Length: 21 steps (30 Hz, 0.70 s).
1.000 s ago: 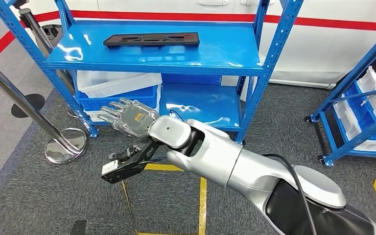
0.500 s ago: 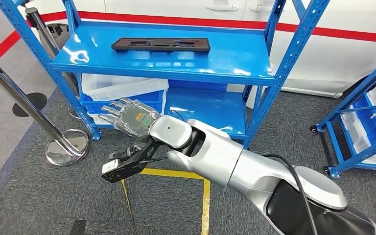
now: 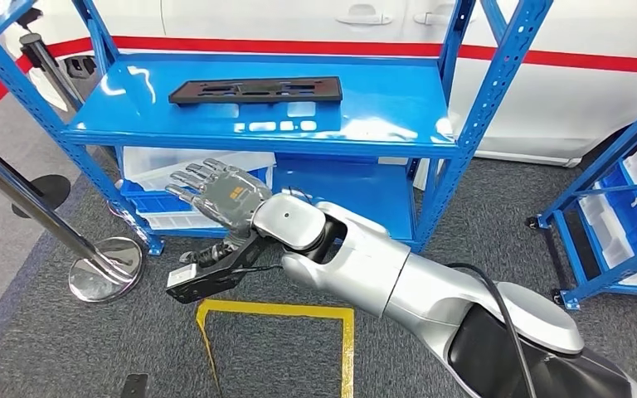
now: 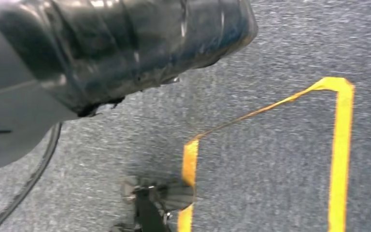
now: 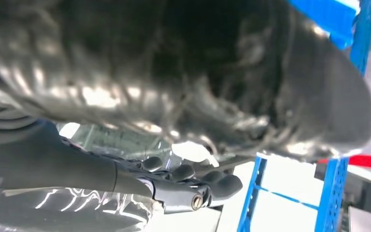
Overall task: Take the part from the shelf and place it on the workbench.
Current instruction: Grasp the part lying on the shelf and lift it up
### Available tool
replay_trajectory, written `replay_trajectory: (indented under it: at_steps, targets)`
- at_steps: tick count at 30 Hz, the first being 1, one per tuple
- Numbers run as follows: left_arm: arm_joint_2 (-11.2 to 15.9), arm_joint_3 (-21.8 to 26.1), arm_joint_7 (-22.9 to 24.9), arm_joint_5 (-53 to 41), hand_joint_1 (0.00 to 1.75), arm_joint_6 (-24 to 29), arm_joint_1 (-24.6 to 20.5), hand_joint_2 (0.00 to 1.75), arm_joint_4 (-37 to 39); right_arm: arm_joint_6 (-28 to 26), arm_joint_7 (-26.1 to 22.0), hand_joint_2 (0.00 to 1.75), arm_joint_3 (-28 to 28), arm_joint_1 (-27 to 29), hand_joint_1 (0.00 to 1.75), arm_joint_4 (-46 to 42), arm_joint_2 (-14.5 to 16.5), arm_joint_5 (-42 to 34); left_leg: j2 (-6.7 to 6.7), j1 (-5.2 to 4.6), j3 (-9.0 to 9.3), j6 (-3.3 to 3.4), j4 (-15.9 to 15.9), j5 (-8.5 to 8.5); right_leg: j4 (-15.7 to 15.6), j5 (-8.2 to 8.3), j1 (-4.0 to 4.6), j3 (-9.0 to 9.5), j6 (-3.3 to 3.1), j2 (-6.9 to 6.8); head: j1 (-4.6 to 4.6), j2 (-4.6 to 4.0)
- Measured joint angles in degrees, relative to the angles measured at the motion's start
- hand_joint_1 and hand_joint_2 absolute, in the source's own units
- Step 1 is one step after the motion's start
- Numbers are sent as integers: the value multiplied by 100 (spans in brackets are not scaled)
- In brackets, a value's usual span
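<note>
The part, a flat black plate (image 3: 255, 89) with cut-outs, lies on the top level of the blue shelf (image 3: 381, 108), left of its middle. My right hand (image 3: 216, 195) is held out with fingers spread and holds nothing. It sits below and in front of the shelf's front edge, under the plate's left end. In the right wrist view its dark fingers (image 5: 193, 182) stretch out with nothing in them. In the left wrist view the dark cover of my left hand (image 4: 125, 48) hangs over grey carpet, and its fingers are hidden.
White and blue bins (image 3: 187, 166) fill the lower shelf behind my right hand. A chrome barrier post (image 3: 25, 199) with a round base (image 3: 104, 267) stands at the left. A second blue rack (image 3: 622, 199) stands at the right. Yellow tape (image 3: 274, 311) marks the carpet.
The whole picture has shifted, so the camera has moved and the shelf now looks nearer. My right hand stays spread and empty, and looks slightly closer to the shelf's edge.
</note>
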Motion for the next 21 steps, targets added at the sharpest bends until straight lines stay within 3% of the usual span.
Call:
replay_trajectory:
  at_steps: [1,5,7,9,11,12,13,15,16,17,19,21]
  targets:
    - [1,-1,-1,0,0,1,-3,0,2,-7,8,0,-5,3,0,2,1,12,7,-18,53,41,-166,85,-1,-49,6,35,37,-2,1,0]
    - [-1,-5,-1,0,0,2,0,0,5,-14,15,0,-23,13,0,4,9,83,0,-20,172,217,-267,9,149,-99,21,8,135,-5,4,0]
    - [-1,-5,-1,-2,0,3,-8,0,5,-15,25,0,-39,15,0,4,10,149,-8,-10,278,279,-294,-44,692,-131,9,-333,176,-11,9,0]
    - [1,-7,-1,-3,0,6,-11,0,5,-14,41,0,-49,47,0,9,4,203,-12,-19,384,317,-297,-141,1352,-346,6,-820,204,-13,14,0]
    - [0,-7,-1,-2,0,8,0,0,5,-11,61,0,-50,90,0,20,-5,224,-25,-24,531,324,-297,-262,1572,-539,5,-1149,207,-13,15,0]
    - [0,-7,-1,-1,0,9,3,0,5,-10,70,0,-53,101,0,27,-9,225,-35,-27,624,323,-297,-332,1429,-472,7,-1195,196,-13,15,0]
    - [-1,-7,-1,-1,0,9,5,0,5,-8,77,0,-57,106,0,32,-13,225,-44,-30,721,317,-297,-405,1146,-255,10,-1172,172,-12,16,0]
    - [-6,-13,0,-1,0,9,3,0,7,-3,84,0,-65,108,0,51,-23,231,-66,-42,870,283,-285,-549,447,412,39,-1078,100,-9,18,0]
    - [-9,-18,-1,-1,0,9,-4,0,7,-2,85,0,-67,109,0,59,-26,234,-77,-49,911,253,-279,-617,221,640,58,-1035,65,-7,16,0]
    - [-11,-23,-3,-1,0,9,-8,0,8,-1,87,0,-71,110,0,68,-30,238,-86,-56,951,221,-263,-663,97,751,72,-1011,29,-3,14,0]
    - [-10,-28,-10,-1,0,9,-18,0,8,-3,91,0,-86,98,0,73,-24,243,-89,-57,994,166,-217,-705,60,707,73,-920,-36,2,23,0]
    - [-13,-31,-15,-2,0,10,-26,0,8,-6,93,0,-102,74,0,75,-12,246,-73,-44,878,120,72,-690,31,650,51,-808,-104,5,26,0]
